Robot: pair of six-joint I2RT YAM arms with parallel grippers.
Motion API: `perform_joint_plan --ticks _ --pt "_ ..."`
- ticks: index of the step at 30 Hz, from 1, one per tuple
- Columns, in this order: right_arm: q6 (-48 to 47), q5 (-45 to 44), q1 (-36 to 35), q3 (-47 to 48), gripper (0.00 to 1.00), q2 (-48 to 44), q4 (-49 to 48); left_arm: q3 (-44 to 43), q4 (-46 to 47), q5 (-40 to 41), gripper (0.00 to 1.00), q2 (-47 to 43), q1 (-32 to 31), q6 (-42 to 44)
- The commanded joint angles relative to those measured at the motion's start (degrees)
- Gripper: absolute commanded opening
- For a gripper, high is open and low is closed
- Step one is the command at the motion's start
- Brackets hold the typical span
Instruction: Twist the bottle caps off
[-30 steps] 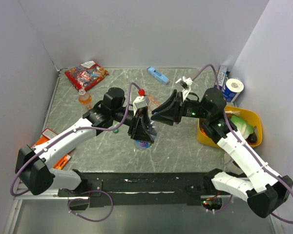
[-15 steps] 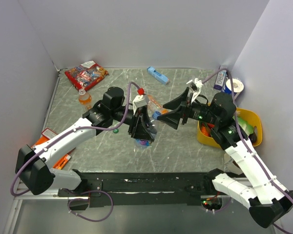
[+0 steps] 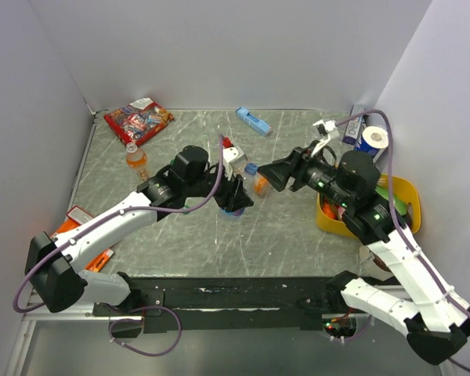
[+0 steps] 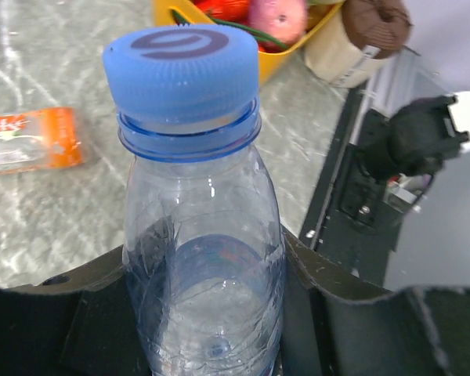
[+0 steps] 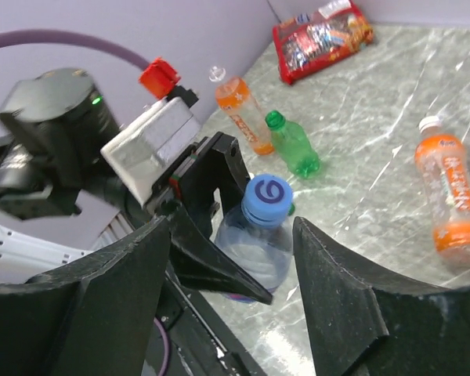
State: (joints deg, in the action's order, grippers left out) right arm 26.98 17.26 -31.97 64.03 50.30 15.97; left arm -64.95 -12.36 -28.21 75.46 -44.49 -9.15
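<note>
Squarely between left jaws, clear bottle (image 4: pixel 204 258), capped; right jaws spread, nearby.

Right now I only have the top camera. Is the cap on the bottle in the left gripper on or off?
Observer: On. The left wrist view shows the blue cap seated on the clear bottle, which the left gripper clamps by its body.
Operator: Right gripper open?
Observer: Open. In its wrist view the right gripper has its fingers spread, with the cap showing between them, not closed on it.
Operator: Where's the green one?
Observer: The right wrist view shows the green bottle next to an orange bottle, green cap on.
</note>
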Motion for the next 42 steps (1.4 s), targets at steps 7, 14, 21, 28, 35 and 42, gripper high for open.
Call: perform_joint_plan --ticks 7,14,21,28,35,42 --pt "1.2 -13.0 -7.6 7.9 0.68 8.0 5.0 -1.5 0.0 10.2 0.52 -1.5 -1.5 0.9" --pt "1.8 -13.0 -8.4 7.9 0.67 9.8 4.7 -1.4 -0.1 10.8 0.52 -1.5 -1.9 1.0" --pt "2.8 -12.0 -8.4 7.4 0.65 11.4 2.8 -1.1 0.1 11.3 0.51 -2.0 -2.5 1.3" --pt "3.3 -11.5 -8.4 6.7 0.64 11.8 0.6 -1.2 -0.2 11.7 0.51 -1.7 -2.9 1.6" --pt "3.3 -11.0 -8.4 6.9 0.63 12.9 -0.3 -1.2 -0.3 11.8 0.51 -1.5 -3.7 1.9" --pt "3.6 -10.2 -8.4 7.2 0.63 14.0 -1.4 -1.2 -0.4 11.9 0.51 -1.4 -4.3 2.0"
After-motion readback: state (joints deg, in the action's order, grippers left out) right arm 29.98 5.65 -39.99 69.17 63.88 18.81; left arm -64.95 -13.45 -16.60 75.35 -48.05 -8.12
